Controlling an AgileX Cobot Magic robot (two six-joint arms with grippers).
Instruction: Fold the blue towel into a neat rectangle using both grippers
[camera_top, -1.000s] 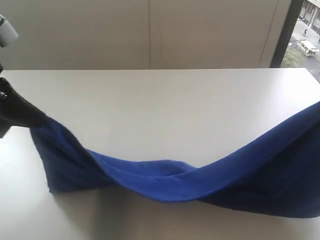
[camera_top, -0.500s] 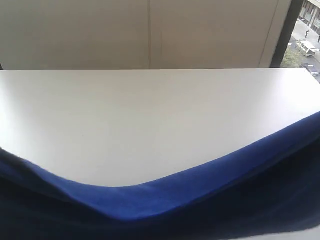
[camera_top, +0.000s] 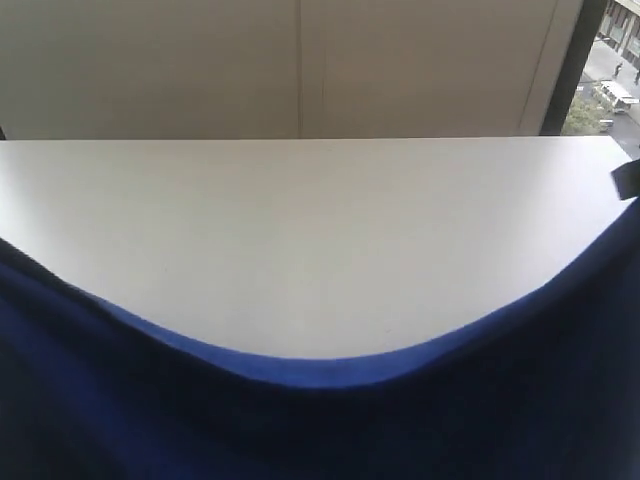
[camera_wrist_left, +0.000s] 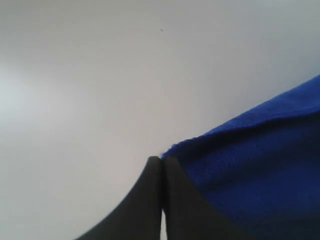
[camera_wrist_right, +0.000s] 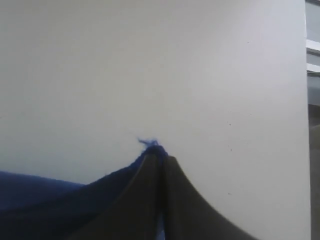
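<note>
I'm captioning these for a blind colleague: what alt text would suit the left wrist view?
The left gripper, jaws shut, pinches a corner of the blue towel, which spreads away to one side over a plain white table.

Pale white table (camera_top: 300, 220) — whether the blue towel (camera_top: 300, 430) touches it is unclear, its near part hidden.

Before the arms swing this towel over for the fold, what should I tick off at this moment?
1. Left gripper shut on the blue towel edge: ok.
2. Right gripper shut on the towel, blue fibres showing at its tips: ok.
3. Top edge level between the two grips: not ok, it sags in the middle.
4. Table beyond the towel bare for laying down: ok.
5. Hanging lower edge clear of the table: cannot tell, it is out of frame.
</note>
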